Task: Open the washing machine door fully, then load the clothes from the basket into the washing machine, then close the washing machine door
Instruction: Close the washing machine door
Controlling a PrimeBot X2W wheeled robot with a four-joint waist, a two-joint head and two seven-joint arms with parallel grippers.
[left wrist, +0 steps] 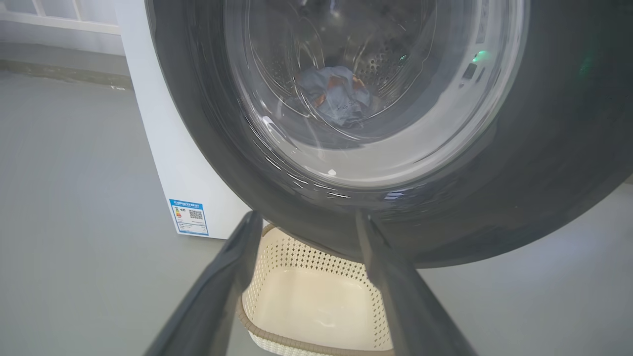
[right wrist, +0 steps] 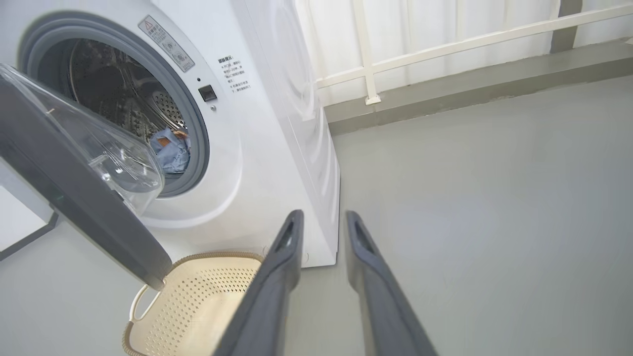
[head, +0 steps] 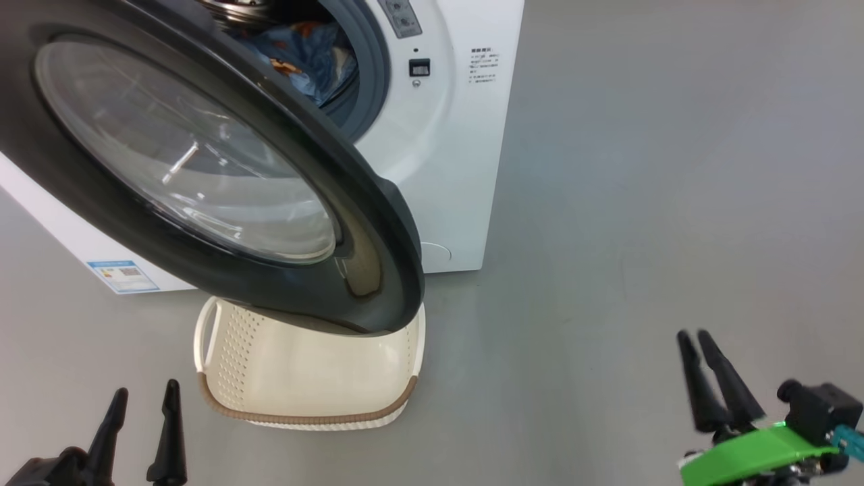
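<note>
Head view, clock positions read off that picture. The washing machine door stands swung out from the washing machine, taking the 9-to-12 quarter, with its black rim sweeping down toward centre. I cannot tell from these views how far it is open. The clear bowl centre faces the head camera.

The clothes lie inside the drum at 12 o'clock: light blue cloth with orange-brown marks, behind the grey seal. The left wrist view shows the same bundle through the door glass. The right wrist view shows it low in the steel drum.

The basket sits on the floor at 6 o'clock, just in front of the machine, under the door's lower edge. The rim overhangs the basket's far side. The cream bottom shows bare where the door does not cover it. One white handle is at its 9 o'clock side.

A blue label is on the machine's lower panel at 8 o'clock.

My left pincer is at 7 o'clock, released, fingers spread wide, nothing between them, near the basket's left side but apart from it.

My right pincer is at 4 o'clock, well apart from basket and machine. Its fingers are parted by a narrow gap and grasp nothing.

A white railing runs behind the machine.
</note>
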